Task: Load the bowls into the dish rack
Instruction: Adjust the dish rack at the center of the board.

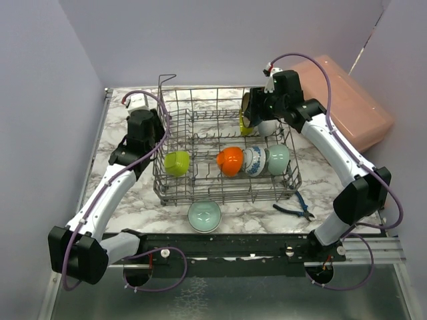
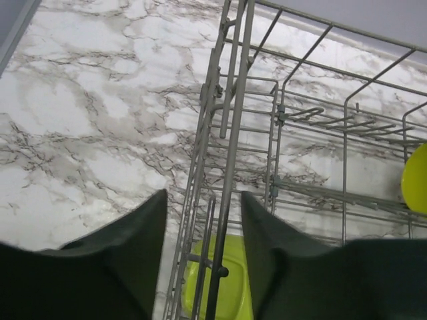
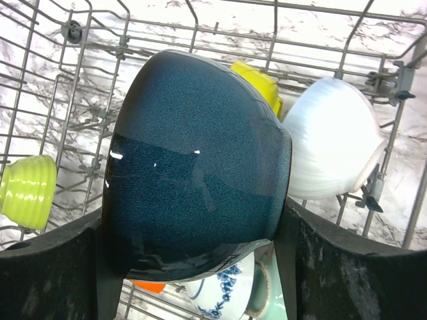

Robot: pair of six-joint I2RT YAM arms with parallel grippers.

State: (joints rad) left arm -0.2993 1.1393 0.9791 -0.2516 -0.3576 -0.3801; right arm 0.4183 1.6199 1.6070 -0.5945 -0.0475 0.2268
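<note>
The grey wire dish rack (image 1: pixel 227 191) stands mid-table. In it, on edge, are a lime green bowl (image 1: pixel 177 163), an orange bowl (image 1: pixel 231 161), a blue-patterned bowl (image 1: pixel 253 161) and a mint green bowl (image 1: pixel 278 159). A yellow bowl (image 3: pixel 260 80) and a white bowl (image 3: pixel 333 147) lean at the back right. My right gripper (image 3: pixel 193 227) is shut on a dark teal bowl (image 3: pixel 193 160), held above the rack's back right. My left gripper (image 2: pixel 203 207) is open astride the rack's left wall (image 2: pixel 233 100), with the lime green bowl (image 2: pixel 237 287) below it. Another mint bowl (image 1: pixel 204 216) sits on the table in front.
A pink translucent box (image 1: pixel 347 107) leans at the back right, close behind my right arm. Blue-handled pliers (image 1: pixel 293 208) lie on the marble by the rack's front right corner. Grey walls close in the left and back sides.
</note>
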